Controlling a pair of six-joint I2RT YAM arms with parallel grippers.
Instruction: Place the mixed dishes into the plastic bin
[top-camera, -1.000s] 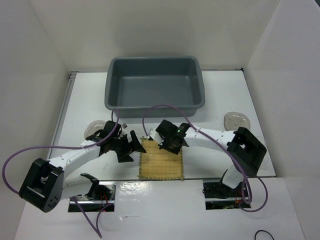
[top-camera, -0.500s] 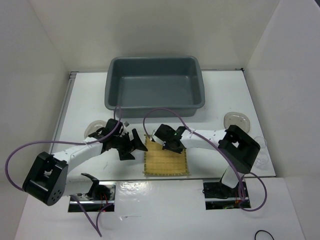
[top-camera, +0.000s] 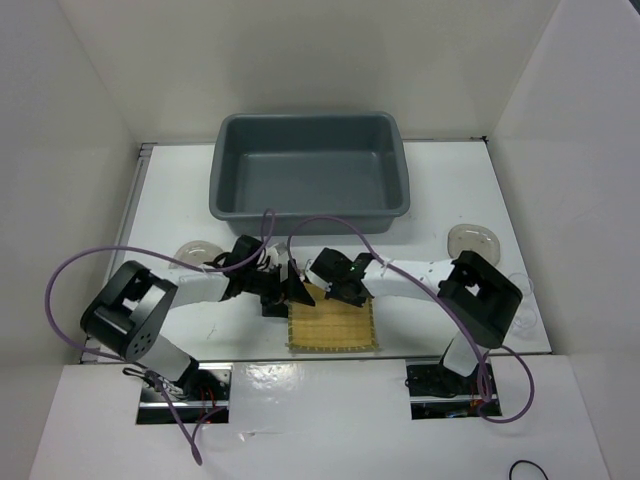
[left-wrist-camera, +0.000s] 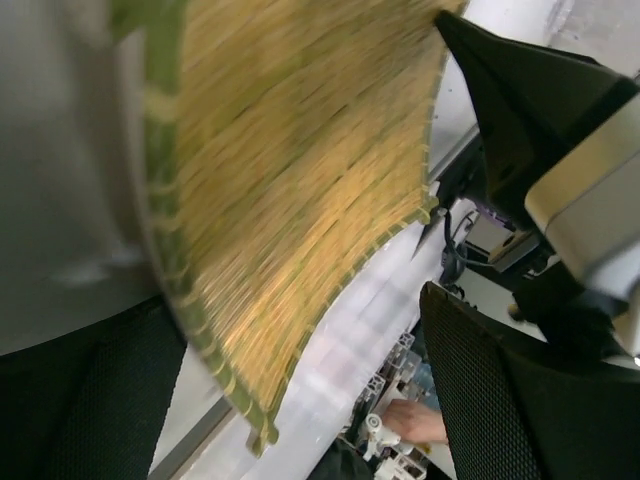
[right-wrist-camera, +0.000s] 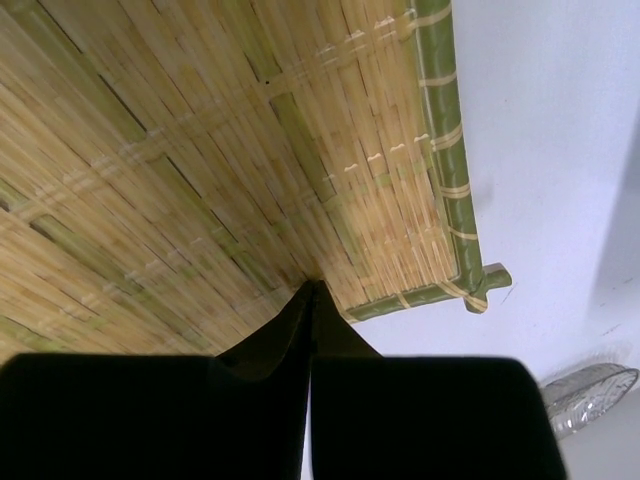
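Note:
The square yellow woven mat (top-camera: 335, 325) lies bent on the white table, its far edge raised, in front of the grey-blue plastic bin (top-camera: 310, 212). My left gripper (top-camera: 292, 290) is at the mat's far left corner. In the left wrist view its jaws (left-wrist-camera: 290, 330) stand wide open with the mat's (left-wrist-camera: 290, 150) green edge between them. My right gripper (top-camera: 338, 292) is shut and holds the mat's edge near a corner. A clear plate (top-camera: 193, 250) lies at the left, another (top-camera: 472, 240) at the right. A small clear cup (top-camera: 520, 318) stands far right.
The bin is empty and stands at the back centre. White walls close in the table on the left, right and back. The right arm's black and white body (left-wrist-camera: 560, 150) is close beside the left gripper. A clear plate's rim (right-wrist-camera: 590, 395) shows in the right wrist view.
My left arm has swung right, from the left plate's side to the mat's far left corner. The mat shifted slightly right. My right gripper stayed on the mat's far edge.

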